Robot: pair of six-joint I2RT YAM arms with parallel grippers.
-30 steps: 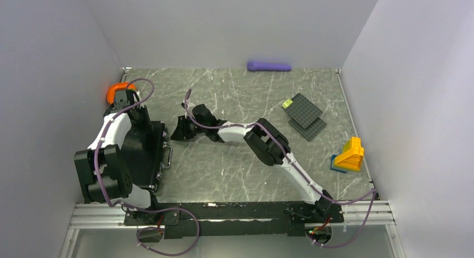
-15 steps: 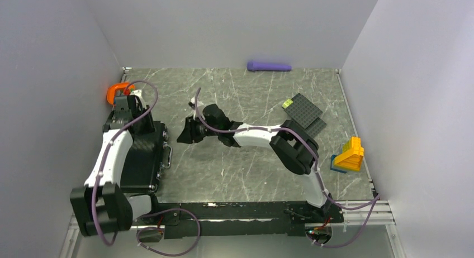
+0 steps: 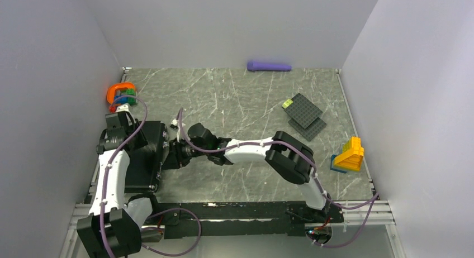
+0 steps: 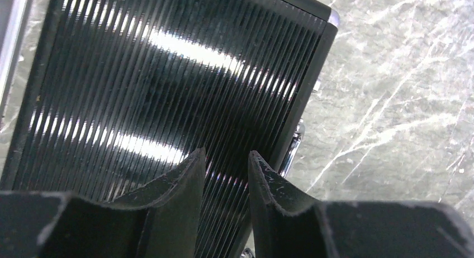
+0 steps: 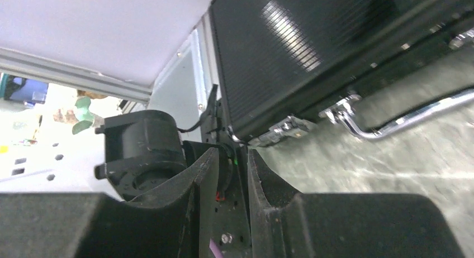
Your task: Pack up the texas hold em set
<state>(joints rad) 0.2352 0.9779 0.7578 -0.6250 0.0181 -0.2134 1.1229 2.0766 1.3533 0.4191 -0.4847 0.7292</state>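
Your right gripper (image 3: pixel 173 156) has swung left, up to the front of the case (image 3: pixel 142 163), beside its handle (image 5: pixel 402 121). It is pinched shut and holds nothing. Your left gripper (image 4: pixel 226 154) hangs over the lid, a little open, holding nothing too. The case lies closed; I think only the latches (image 5: pixel 282 129) are left. The left wall (image 3: pixel 56 101) is close, so come in from the table (image 3: pixel 240 101) side.

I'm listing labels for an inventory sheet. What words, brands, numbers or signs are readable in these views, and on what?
No readable text in any view.
Black case: ribbed lid, metal latch and handle show no lettering.
Studded plates, yellow blocks, purple object, orange ring toy: no markings visible; anything printed there would be too small to tell.
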